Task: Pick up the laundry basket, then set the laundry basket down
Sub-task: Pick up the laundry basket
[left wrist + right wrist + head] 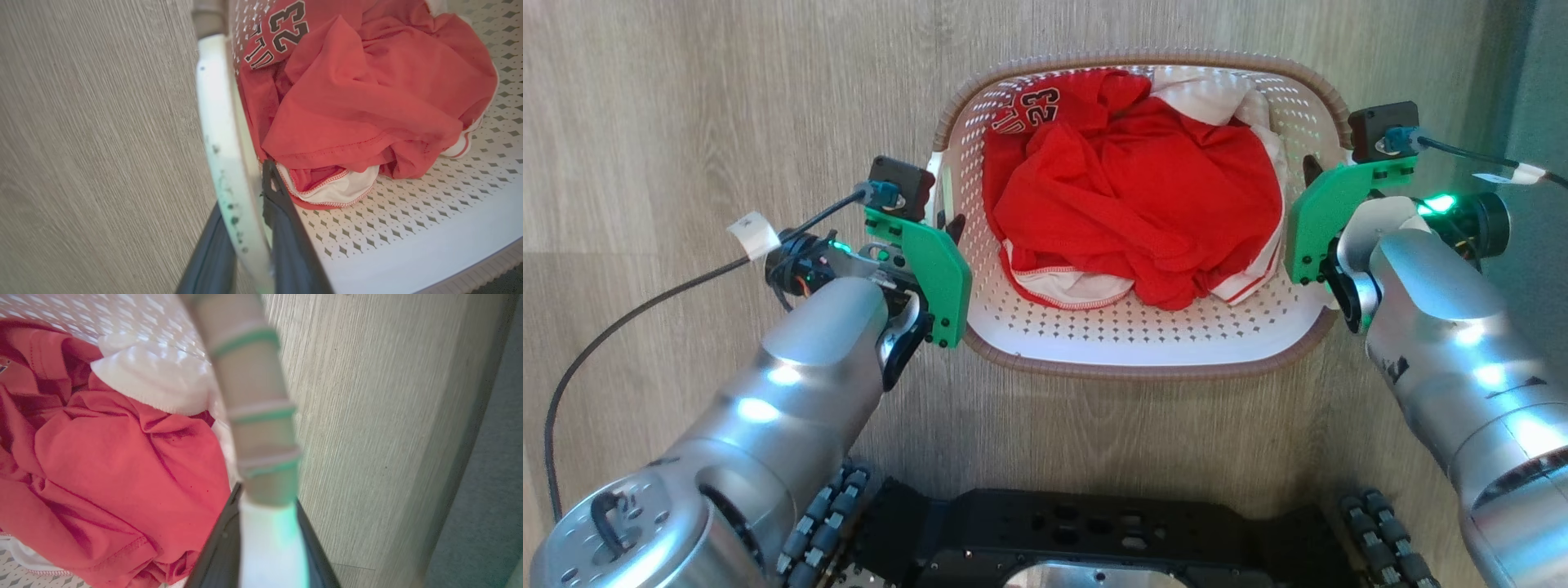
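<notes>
Our left pincer (245,196) is clamped on one white side handle of the small white perforated plastic laundry basket with a brown woven-look rim (1135,343), one finger inside and one outside. Our right pincer (267,498) grips the opposite side likewise. Crumpled red and white clothes (1135,204) lie inside the basket, which sits between our arms over the wood-grain floor (727,122).

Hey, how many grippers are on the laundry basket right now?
2. The left gripper clamps the laundry basket by its left handle; the right gripper clamps its right handle.
</notes>
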Robot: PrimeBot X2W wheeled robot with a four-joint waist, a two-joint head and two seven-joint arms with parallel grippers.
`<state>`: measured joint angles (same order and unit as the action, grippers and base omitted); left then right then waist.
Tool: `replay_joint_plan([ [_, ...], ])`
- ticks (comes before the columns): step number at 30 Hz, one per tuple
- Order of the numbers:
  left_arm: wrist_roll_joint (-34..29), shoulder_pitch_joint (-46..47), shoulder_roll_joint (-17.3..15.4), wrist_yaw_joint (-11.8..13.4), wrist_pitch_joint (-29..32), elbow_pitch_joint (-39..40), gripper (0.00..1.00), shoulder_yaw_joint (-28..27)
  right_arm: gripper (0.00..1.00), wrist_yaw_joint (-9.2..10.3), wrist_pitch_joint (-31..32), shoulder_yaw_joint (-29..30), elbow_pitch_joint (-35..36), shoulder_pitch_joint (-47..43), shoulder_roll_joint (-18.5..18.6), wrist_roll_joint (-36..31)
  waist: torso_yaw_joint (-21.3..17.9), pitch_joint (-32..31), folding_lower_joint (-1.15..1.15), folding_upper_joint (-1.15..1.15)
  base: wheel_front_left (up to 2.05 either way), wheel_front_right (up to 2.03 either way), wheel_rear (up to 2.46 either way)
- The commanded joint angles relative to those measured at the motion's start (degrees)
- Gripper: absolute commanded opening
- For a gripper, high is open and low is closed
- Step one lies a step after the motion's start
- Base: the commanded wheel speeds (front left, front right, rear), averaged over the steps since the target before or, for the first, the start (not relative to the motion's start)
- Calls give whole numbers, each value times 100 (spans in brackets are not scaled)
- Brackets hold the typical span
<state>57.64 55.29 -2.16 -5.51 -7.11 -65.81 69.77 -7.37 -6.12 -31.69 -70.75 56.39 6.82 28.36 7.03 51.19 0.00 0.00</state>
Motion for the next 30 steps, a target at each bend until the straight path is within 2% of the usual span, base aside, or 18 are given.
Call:
replay_joint_plan([
  [1, -4, -40, -72, -48, -17, 97, 0, 23, 0, -12, 9, -212, 18, -272, -155, -32, -7, -60, 0, 0, 0, 0, 0],
  [7, 55, -88, -72, -111, 135, 67, 0, 168, 0, -12, 238, -441, 37, -317, -175, 121, -37, -345, 0, 0, 0, 0, 0],
  [13, 2, -223, -72, -170, 383, -2, 0, 271, 0, -12, 946, -720, 107, -483, -189, 478, -66, -820, 0, 0, 0, 0, 0],
  [24, 78, -932, -72, -196, 1184, 304, 0, 345, 0, -12, 2398, -1427, 609, -1121, -72, 1405, -100, -2167, 0, 0, 0, 0, 0],
  [30, 129, -1294, -130, -197, 1453, 416, 0, 354, 0, -12, 2755, -1715, 801, -1455, -75, 1832, -121, -2909, 0, 0, 0, 0, 0],
])
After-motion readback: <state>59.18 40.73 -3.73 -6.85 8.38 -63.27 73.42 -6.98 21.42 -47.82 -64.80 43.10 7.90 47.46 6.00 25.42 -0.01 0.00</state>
